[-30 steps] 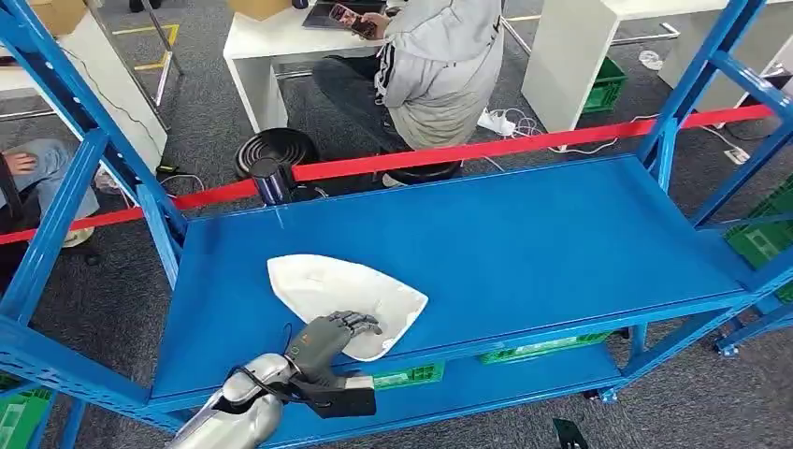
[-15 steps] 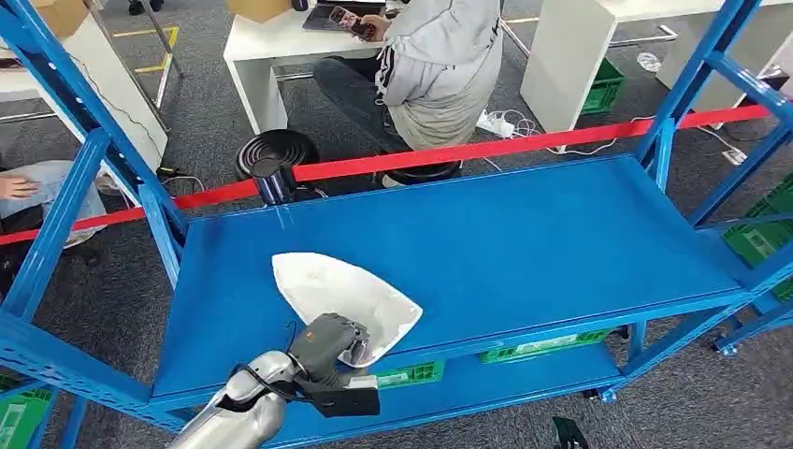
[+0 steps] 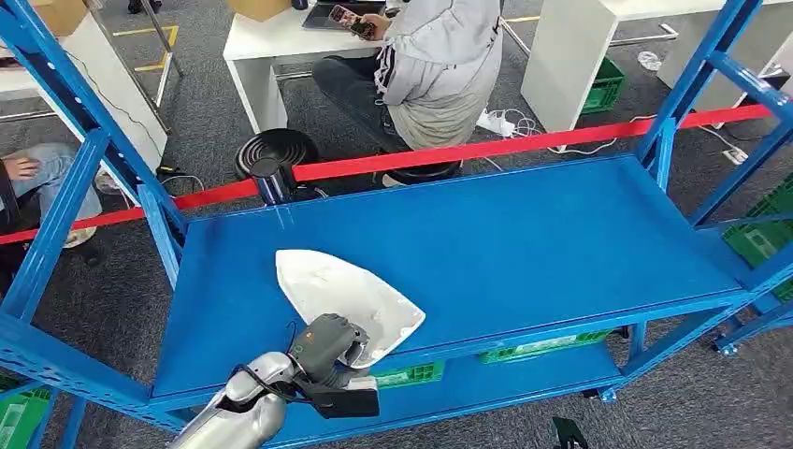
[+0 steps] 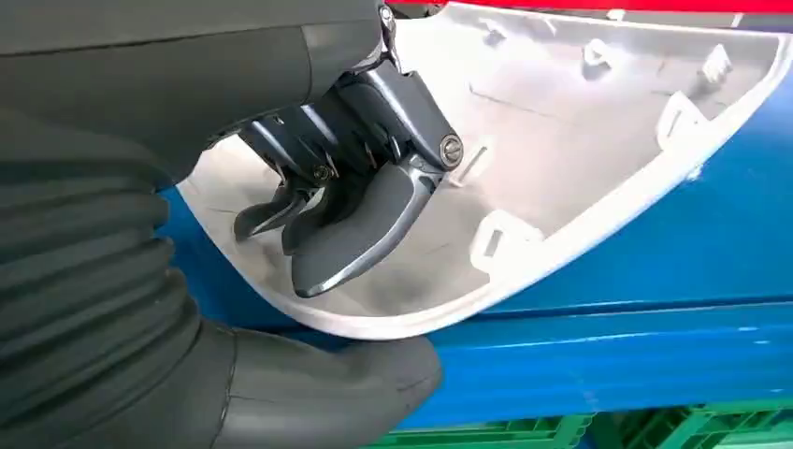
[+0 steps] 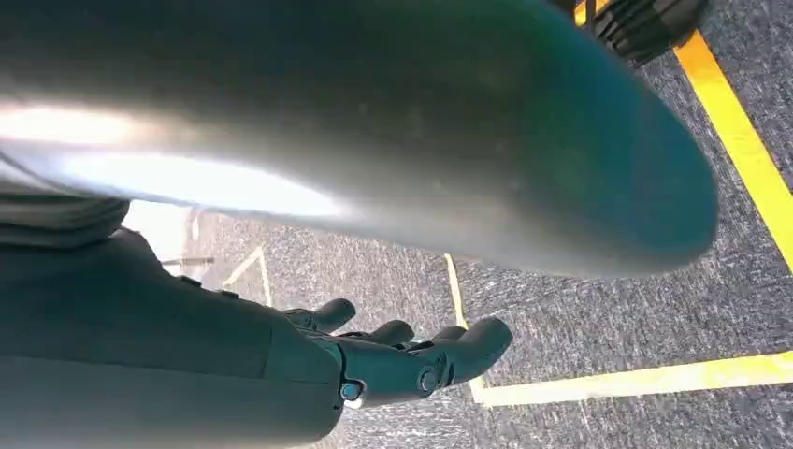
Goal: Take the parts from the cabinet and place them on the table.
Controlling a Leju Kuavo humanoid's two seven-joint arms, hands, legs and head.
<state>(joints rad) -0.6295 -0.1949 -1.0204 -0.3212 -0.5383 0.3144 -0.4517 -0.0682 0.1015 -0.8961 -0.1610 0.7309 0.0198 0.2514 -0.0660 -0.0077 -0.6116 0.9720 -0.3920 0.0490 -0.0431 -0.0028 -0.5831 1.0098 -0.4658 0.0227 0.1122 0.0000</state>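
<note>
Left hand: the left hand [image 3: 329,342] was seen at the near edge of the shelf, fingers [image 4: 348,245] curled down inside the hollow of the white part [image 3: 346,297] and the thumb tucked under its rim; the part was judged to be grasped at its near corner only.
White part: a thin, curved, shell-like moulding with small clips on its inner face; it lay hollow side up on the blue shelf [image 3: 524,243], its near corner just over the front lip.
Risk, grip: with one corner pinched, the far end was judged likely to sag or swing once lifted; a slip from the smooth rim could not be ruled out.
Risk, edge: if dragged rather than lifted, the rim was judged liable to catch on the shelf's front lip, or the part to tip off toward the lower shelf.
Right hand: the right hand [image 5: 402,360] was seen hanging over grey floor with yellow lines, fingers loosely apart and nothing held; no support for the part was offered by it.
Beyond: a red barrier tape [image 3: 468,151] was noted behind the shelf, and a seated person [image 3: 439,70] at a white table [image 3: 271,42] farther back.
</note>
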